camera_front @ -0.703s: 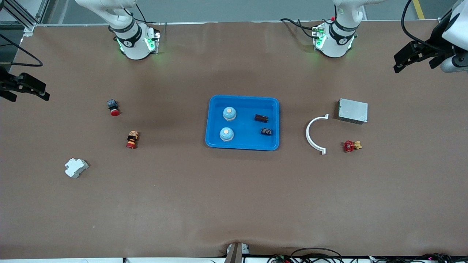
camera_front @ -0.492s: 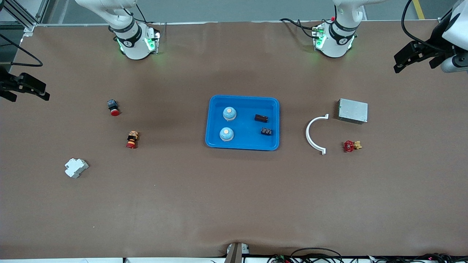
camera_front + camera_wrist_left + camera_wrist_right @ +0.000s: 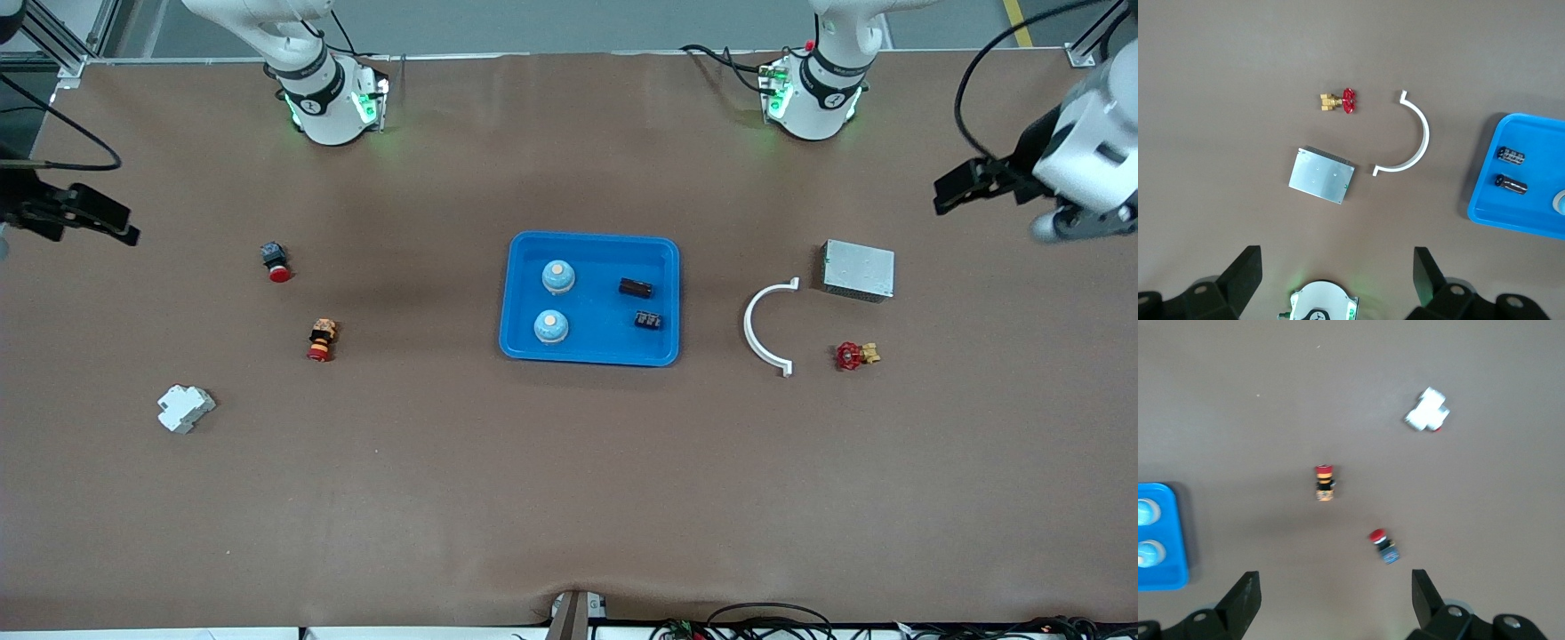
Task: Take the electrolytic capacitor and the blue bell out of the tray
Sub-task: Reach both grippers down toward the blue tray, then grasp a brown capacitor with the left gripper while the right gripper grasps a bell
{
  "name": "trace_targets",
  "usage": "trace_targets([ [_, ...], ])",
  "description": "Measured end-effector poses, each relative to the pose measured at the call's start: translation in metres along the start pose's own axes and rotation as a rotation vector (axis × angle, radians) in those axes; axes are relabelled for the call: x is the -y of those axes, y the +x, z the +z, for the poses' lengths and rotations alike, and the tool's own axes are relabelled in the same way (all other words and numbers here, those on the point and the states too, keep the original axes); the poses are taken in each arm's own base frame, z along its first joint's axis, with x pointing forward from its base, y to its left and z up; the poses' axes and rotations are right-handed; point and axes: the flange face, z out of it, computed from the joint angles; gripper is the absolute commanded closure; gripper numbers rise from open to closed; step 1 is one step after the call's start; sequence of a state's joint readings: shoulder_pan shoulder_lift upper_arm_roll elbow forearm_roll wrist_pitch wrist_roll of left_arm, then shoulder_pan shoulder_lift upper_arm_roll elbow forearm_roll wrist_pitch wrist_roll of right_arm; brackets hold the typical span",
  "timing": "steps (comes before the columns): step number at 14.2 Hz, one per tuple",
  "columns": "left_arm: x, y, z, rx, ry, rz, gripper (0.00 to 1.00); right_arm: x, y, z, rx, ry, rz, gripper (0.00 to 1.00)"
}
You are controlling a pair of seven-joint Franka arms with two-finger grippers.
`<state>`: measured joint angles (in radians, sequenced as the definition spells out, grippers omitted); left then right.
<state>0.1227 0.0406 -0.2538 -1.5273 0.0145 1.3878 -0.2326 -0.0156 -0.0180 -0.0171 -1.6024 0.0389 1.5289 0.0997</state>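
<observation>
1. Tray (image 3: pixel 589 348) sits mid-table, flat. It holds two blue bells and two small dark parts. Bell A (image 3: pixel 557 276) lies farther from the front camera, bell B (image 3: pixel 550 326) nearer, both toward the right arm's end of the tray. The dark capacitor (image 3: pixel 635 286) lies on its side toward the left arm's end, and a second small black part (image 3: pixel 648 320) sits just nearer the camera, close beside it. Nothing is out of the tray yet.

2. Left gripper (image 3: pixel 958 188) is up in the air over bare table at the left arm's end, above the grey metal box (image 3: pixel 857 269). Fingers (image 3: pixel 1245 273) are spread wide with nothing between them. Right gripper (image 3: pixel 93 220) hangs over the right arm's edge of the table, likewise spread and empty.

3. My plan: the left arm takes the capacitor and the right arm takes a bell, each being the closer reach.

4. For the capacitor, I would come straight down with the fingers across its round body, not along it. It looks likely to roll, so I close slowly. I must keep clear of the black part beside it and of the tray rim.

5. For the bell, the dome is smooth, so I would grip low on the wider base. The two bells stand close together, so a finger must fit between them.

6. Set-down: bare table, away from the white curved bracket (image 3: pixel 766 326) and the red valve (image 3: pixel 853 356).
</observation>
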Motion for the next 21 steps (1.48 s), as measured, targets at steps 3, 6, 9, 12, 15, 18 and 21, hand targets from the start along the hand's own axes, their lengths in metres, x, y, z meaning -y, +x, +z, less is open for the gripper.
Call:
trace_targets([
  [3,-0.038,0.021,0.037,0.042,0.003,-0.017,0.00,0.024,-0.002,0.016,0.027,0.047,0.074,0.00],
  [6,-0.092,0.023,0.072,0.023,-0.004,-0.082,0.00,0.065,-0.004,0.044,0.043,0.062,0.158,0.00],
  [9,-0.142,0.015,0.113,0.030,-0.096,-0.242,0.00,0.145,-0.022,0.091,0.044,0.049,0.228,0.00],
  [12,-0.186,0.002,0.145,0.029,-0.123,-0.371,0.00,0.207,-0.046,0.137,0.027,0.049,0.304,0.00],
  [15,-0.239,-0.011,0.181,0.038,-0.126,-0.469,0.00,0.247,-0.053,0.171,0.017,0.051,0.381,0.00],
  [18,-0.273,-0.016,0.230,0.050,-0.128,-0.578,0.00,0.295,-0.055,0.219,-0.010,0.073,0.475,0.00],
  [21,-0.310,-0.023,0.286,-0.002,-0.090,-0.687,0.04,0.336,-0.061,0.271,-0.022,0.083,0.540,0.00],
])
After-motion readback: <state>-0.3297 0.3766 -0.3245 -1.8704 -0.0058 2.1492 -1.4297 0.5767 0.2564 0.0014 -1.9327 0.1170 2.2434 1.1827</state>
